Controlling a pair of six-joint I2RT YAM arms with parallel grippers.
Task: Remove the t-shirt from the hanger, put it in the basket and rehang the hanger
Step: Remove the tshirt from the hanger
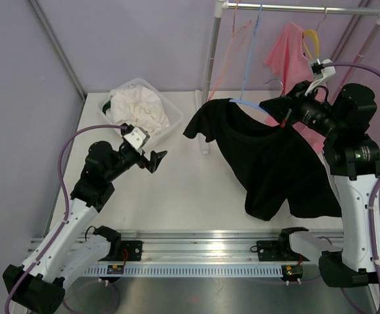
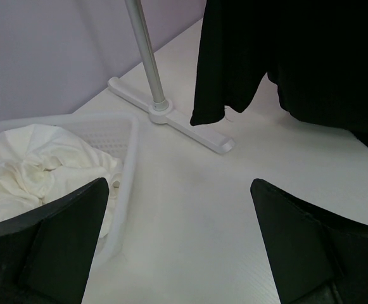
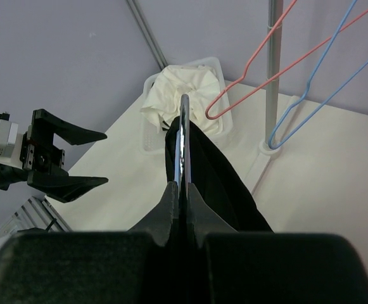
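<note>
Two arms: I see the left one low near the basket and the right one raised by the clothes rack (image 1: 212,52).
Left gripper (image 1: 152,160): jaws spread wide with nothing between them; it hovers over the white table (image 1: 176,196), well apart from the shirt.
Right gripper (image 3: 182,187): fingers pressed fully together on the hanger (image 3: 184,126), a thin metal edge running out from the tips.
T-shirt (image 1: 275,157): black, draped over that hanger and hanging from my right gripper in front of the rack. One sleeve dangles above the rack's foot (image 2: 190,123). I cannot tell whether the hem touches the table.
Basket (image 1: 167,104): white, back left, holding crumpled white cloth (image 1: 137,108).
Rail: a bare blue hanger (image 3: 310,82), a bare pink hanger (image 3: 247,76) and a pink garment (image 1: 291,52).
</note>
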